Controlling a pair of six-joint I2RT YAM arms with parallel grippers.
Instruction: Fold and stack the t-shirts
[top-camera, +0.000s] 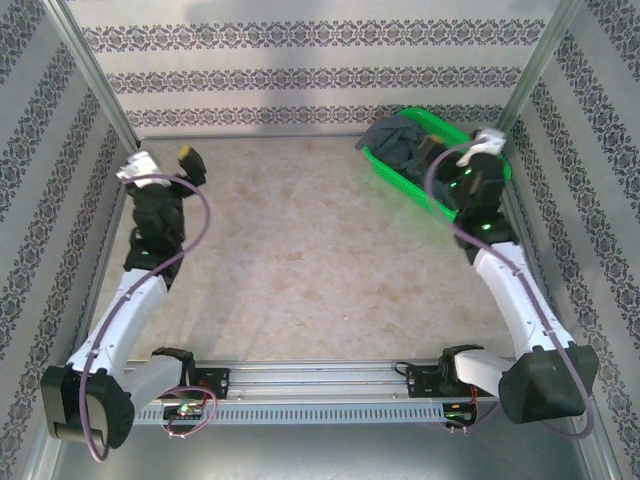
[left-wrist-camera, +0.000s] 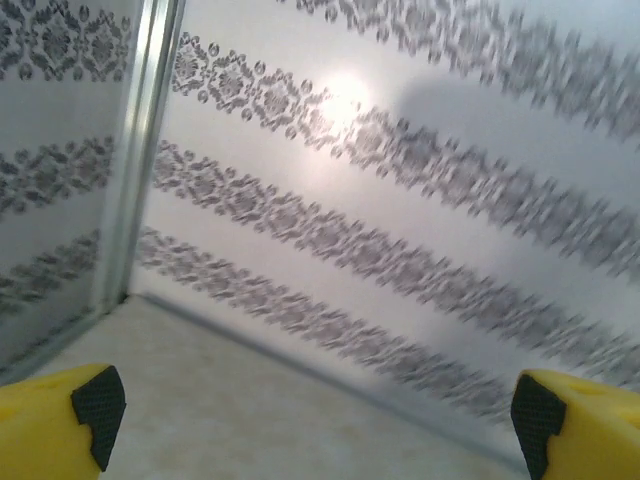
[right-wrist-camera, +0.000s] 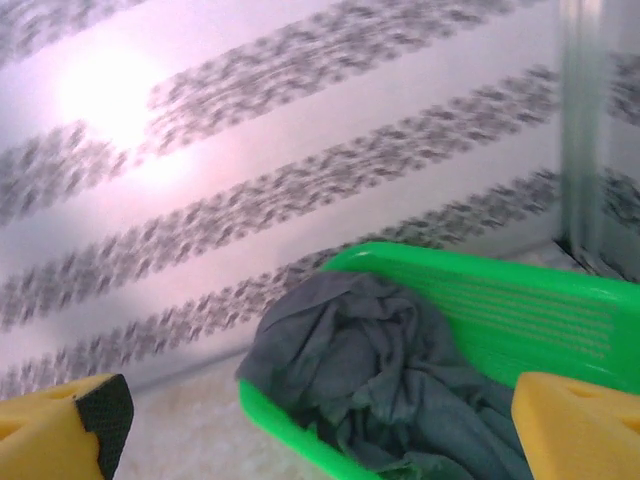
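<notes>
Since the t-shirts (right-wrist-camera: 370, 360) lie bunched in a crumpled grey heap inside the green basket (right-wrist-camera: 520, 300), at the far right corner of the desk (top-camera: 300, 250), I have the right hand (right-wrist-camera: 315, 430) poised over the basket. Its yellow fingers are spread wide and grip nothing. That spread makes sense to me: loose cloth wants a broad bite. The heap also rises above the rim, so I judge a pinch from above could catch a fold without touching the plastic.

The left hand (top-camera: 190, 158) hangs over the far left of the desk, well apart from the basket, likewise spread wide and empty. Its wrist camera looks at the patterned back wall and a bare strip of desk. I take it to be parked there so the middle of the desk is free for laying a shirt flat.

No shirt is laid out or folded yet, so drawing one out is the step in hand. I cannot tell how many shirts the heap holds.
</notes>
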